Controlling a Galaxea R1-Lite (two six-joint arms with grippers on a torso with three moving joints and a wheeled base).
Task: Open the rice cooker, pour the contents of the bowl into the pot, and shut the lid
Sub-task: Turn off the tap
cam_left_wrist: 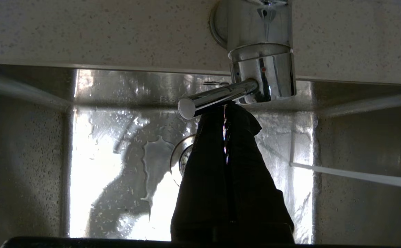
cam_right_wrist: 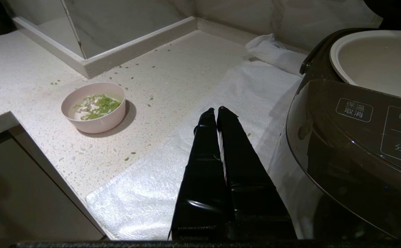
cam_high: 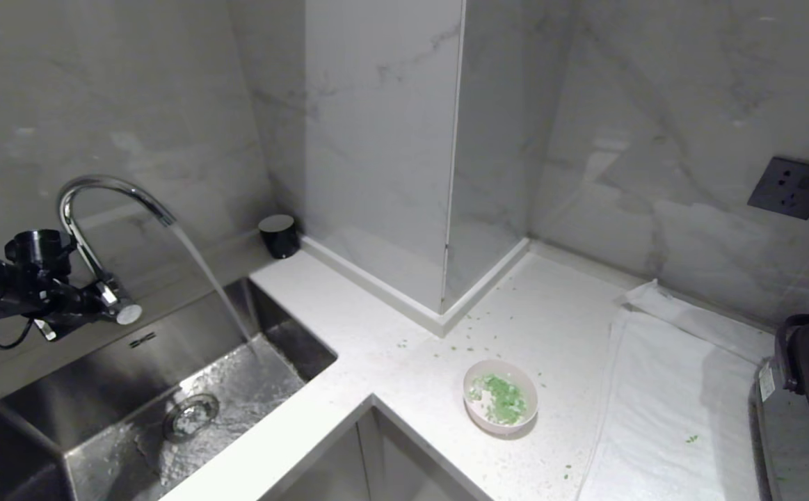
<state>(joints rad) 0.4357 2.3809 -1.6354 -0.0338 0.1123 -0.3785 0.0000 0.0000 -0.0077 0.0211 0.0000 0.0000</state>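
- On the rice cooker (cam_right_wrist: 352, 144) panel we read 保温/取消, 时 and 分; only the right wrist view shows this writing.
- That view also shows the lid raised and the pot (cam_right_wrist: 376, 65) uncovered.
- The bowl (cam_high: 500, 396) with the green contents (cam_high: 505, 400) stands near the desk's front edge, between the sink (cam_high: 154, 403) and the white towel (cam_high: 661, 403).
- Our left gripper (cam_left_wrist: 226, 113) reaches at a downward slant over the sink, fingers clenched, tips touching the faucet lever (cam_left_wrist: 217, 97); water runs.
- Our right gripper (cam_right_wrist: 217, 112) hovers over the towel beside the cooker, fingers clenched on nothing.
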